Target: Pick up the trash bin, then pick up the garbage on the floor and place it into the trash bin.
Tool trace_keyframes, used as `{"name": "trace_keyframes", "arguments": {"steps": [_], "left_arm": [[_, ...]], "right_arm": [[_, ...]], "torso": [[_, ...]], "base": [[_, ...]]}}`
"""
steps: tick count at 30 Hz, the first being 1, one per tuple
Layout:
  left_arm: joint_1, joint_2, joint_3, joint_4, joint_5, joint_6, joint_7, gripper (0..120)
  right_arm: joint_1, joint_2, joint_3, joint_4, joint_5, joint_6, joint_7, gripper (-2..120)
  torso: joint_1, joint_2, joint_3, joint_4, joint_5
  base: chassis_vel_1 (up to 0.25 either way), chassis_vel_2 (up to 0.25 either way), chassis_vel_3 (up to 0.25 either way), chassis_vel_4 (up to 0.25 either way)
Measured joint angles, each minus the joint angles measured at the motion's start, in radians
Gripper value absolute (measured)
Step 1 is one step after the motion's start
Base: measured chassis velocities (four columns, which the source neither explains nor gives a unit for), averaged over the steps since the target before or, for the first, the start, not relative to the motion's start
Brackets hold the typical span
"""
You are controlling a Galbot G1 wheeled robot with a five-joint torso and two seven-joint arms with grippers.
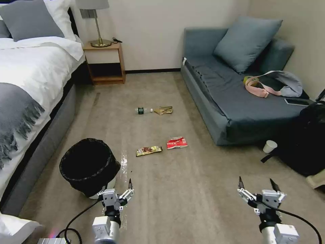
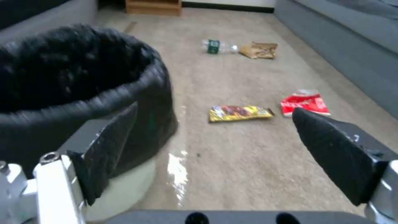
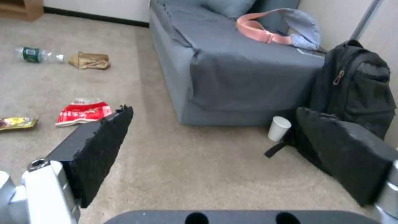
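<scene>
Meanwhile left gripper (image 1: pixel 116 191) fingers spread beside trash bin (image 1: pixel 89 165) rim — right gripper (image 1: pixel 259 186) fingers spread, open carpet (image 1: pixel 189 189).

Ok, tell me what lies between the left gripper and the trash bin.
Nothing: in the left wrist view the left gripper, jaws open, sits right beside the bin, one jaw at its wall. The head view shows the same.

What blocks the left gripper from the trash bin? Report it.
Nothing visible does. The left gripper, open, is right beside the trash bin, one finger against its side. The right gripper hangs open over bare floor.
</scene>
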Motion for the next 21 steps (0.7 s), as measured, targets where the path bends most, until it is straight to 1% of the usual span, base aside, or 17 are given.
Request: {"name": "trace_keyframes", "arguments": {"steps": [1, 2, 3, 4, 5, 6, 7, 8, 9, 10, 11, 13, 17, 18, 20, 21], "left_arm": [[-0.041, 0.043, -0.057, -0.044, -0.038, 0.05, 0.0, 100], [-0.056, 0.059, -0.077, -0.063, -0.051, 0.062, 0.001, 100], [-0.074, 0.077, -0.096, -0.079, -0.071, 0.094, 0.007, 100], [-0.074, 0.077, -0.096, -0.079, -0.071, 0.094, 0.007, 100], [-0.079, 0.082, -0.101, -0.082, -0.077, 0.101, 0.009, 100], [-0.08, 0.083, -0.102, -0.084, -0.077, 0.102, 0.01, 100], [-0.08, 0.083, -0.102, -0.084, -0.077, 0.102, 0.01, 100], [-0.081, 0.085, -0.105, -0.086, -0.078, 0.103, 0.01, 100], [-0.081, 0.085, -0.105, -0.086, -0.078, 0.104, 0.011, 100], [-0.082, 0.085, -0.105, -0.086, -0.078, 0.104, 0.012, 100], [-0.082, 0.085, -0.105, -0.086, -0.078, 0.104, 0.012, 100], [-0.082, 0.085, -0.105, -0.086, -0.078, 0.104, 0.012, 100], [-0.084, 0.095, -0.119, -0.091, -0.096, 0.116, 0.012, 100], [-0.086, 0.103, -0.13, -0.093, -0.108, 0.125, 0.012, 100], [-0.097, 0.136, -0.178, -0.1, -0.154, 0.156, 0.007, 100], [-0.106, 0.161, -0.215, -0.107, -0.19, 0.18, 0.004, 100]], "right_arm": [[0.0, 0.0, 0.0, 0.0, 0.0, 0.0, 0.0, 100], [0.0, 0.0, 0.0, 0.0, 0.0, 0.0, 0.0, 100], [0.001, -0.009, 0.001, 0.003, 0.009, -0.005, 0.0, 100], [0.001, -0.009, 0.001, 0.003, 0.009, -0.005, 0.0, 100], [0.007, -0.038, 0.001, 0.01, 0.039, -0.018, -0.002, 100], [0.014, -0.059, 0.001, 0.016, 0.059, -0.025, -0.005, 100], [0.014, -0.059, 0.001, 0.016, 0.059, -0.025, -0.005, 100], [0.035, -0.121, -0.001, 0.029, 0.123, -0.052, -0.013, 100], [0.05, -0.172, -0.002, 0.039, 0.174, -0.074, -0.019, 100], [0.061, -0.201, -0.003, 0.046, 0.202, -0.085, -0.024, 100], [0.077, -0.228, -0.015, 0.045, 0.227, -0.094, -0.03, 100], [0.085, -0.24, -0.03, 0.04, 0.237, -0.096, -0.037, 100], [0.09, -0.246, -0.048, 0.031, 0.241, -0.093, -0.043, 100], [0.09, -0.245, -0.05, 0.03, 0.241, -0.092, -0.044, 100], [0.09, -0.244, -0.051, 0.028, 0.238, -0.087, -0.046, 100], [0.09, -0.243, -0.052, 0.026, 0.237, -0.085, -0.047, 100]], "torso": [[0.0, 0.0, 0.0, -0.0008, 0.0012], [0.0, 0.0, 0.0, -0.0015, 0.0024], [0.0, 0.0, 0.0, -0.001, 0.0018], [0.0, 0.0, 0.0, -0.001, 0.0018], [0.0, 0.0, 0.0, -0.0012, -0.0008], [0.0, 0.0, 0.0, -0.0011, 0.0], [0.0, 0.0, 0.0, -0.0011, 0.0], [0.0, 0.0, 0.0, -0.0004, 0.002], [0.0, 0.0, 0.0, -0.0006, 0.0004], [0.0, 0.0, 0.0, -0.0002, 0.0004], [0.0, 0.0, 0.0, -0.0002, 0.0008], [0.0, 0.0, 0.0, -0.0002, 0.0013], [0.0, 0.0, 0.0, -0.0007, 0.001], [0.0, 0.0, 0.0, -0.0007, 0.0007], [0.0, 0.0, 0.0, -0.0008, 0.0009], [0.0, 0.0, 0.0, -0.0008, 0.0012]], "base": [[0.0, 0.0, 0.0, 0.0], [0.0, 0.0, 0.0, 0.0], [0.0, 0.0, 0.0, 0.0], [0.0, 0.0, 0.0, 0.0], [0.0, 0.0, 0.0, 0.0], [0.0, 0.0, 0.0, 0.0], [0.0, 0.0, 0.0, 0.0], [0.0, 0.0, 0.0, 0.0], [0.0, 0.0, 0.0, 0.0], [0.0, 0.0, 0.0, 0.0], [0.0, 0.0, 0.0, 0.0], [0.0, 0.0, 0.0, 0.0], [0.0, 0.0, 0.0, 0.0], [0.0, 0.0, 0.0, 0.0], [0.0, 0.0, 0.0, 0.0], [0.0, 0.0, 0.0, 0.0]]}}
